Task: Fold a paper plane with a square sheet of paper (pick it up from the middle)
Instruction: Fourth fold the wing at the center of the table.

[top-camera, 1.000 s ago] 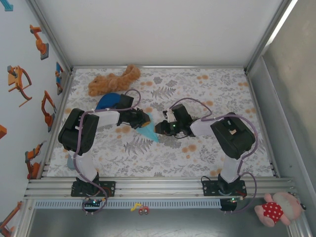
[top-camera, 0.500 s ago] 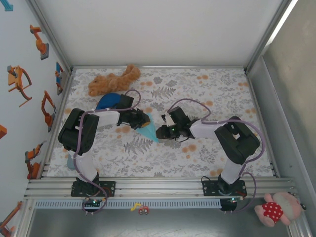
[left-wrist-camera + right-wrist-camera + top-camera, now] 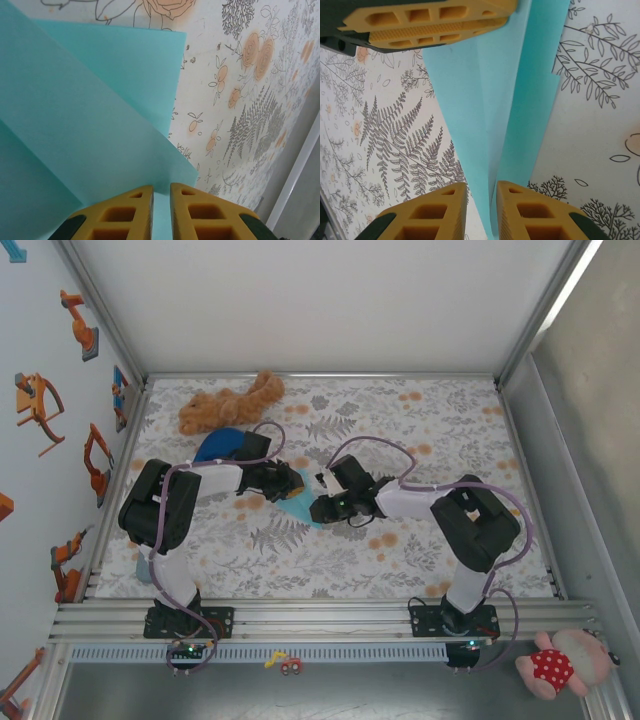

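Your left gripper (image 3: 292, 483) sits a little left of the table's (image 3: 440, 420) middle, closed down to a thin slit. In its wrist view the two orange fingers (image 3: 132, 212) stand almost together, with a strip of cyan paper running into the gap between them, and it holds the paper plane (image 3: 298, 508) down from above.

Your right gripper (image 3: 319, 506) comes in from the other side and meets the left one over the same paper. Its own orange fingers (image 3: 432, 215) are nearly shut as well, and a raised fold of the plane runs straight down into the slit between them. It is not yet pinching that fold.

The plane itself is light cyan and only partly formed. The left wrist view shows a broad flat flap with a straight folded edge lying on the floral mat. The right wrist view shows a long lengthwise crease with a panel on either side, and the left gripper's fingers across the top of that picture.

From above, the paper reads as a small pointed wedge between the two grippers, its tip aimed toward the near edge.

A brown plush toy (image 3: 230, 402) lies near the far left corner, and a dark blue dome (image 3: 216, 446) sits just nearer than it, beside the left arm.
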Available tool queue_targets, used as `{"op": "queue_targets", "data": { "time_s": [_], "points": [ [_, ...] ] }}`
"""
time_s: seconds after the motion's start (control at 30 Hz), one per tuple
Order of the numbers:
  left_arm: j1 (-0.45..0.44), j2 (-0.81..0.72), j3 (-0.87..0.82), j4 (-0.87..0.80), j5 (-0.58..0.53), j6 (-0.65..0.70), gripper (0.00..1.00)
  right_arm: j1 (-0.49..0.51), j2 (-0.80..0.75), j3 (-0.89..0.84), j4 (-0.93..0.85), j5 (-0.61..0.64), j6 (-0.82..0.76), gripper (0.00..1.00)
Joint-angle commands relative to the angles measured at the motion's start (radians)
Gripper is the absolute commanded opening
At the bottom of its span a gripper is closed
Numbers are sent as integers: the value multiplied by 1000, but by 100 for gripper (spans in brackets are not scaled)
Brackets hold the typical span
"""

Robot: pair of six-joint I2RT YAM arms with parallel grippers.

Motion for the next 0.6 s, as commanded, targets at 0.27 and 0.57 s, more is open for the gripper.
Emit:
{"op": "queue_targets", "data": {
  "time_s": [0.27,0.57],
  "points": [
    [-2,29,30,-36,-1,19,18,25,42,44,-57,63,-84,22],
    [-2,28,31,-42,-1,20,18,31,55,43,-70,66,-101,14]
  ]
}}
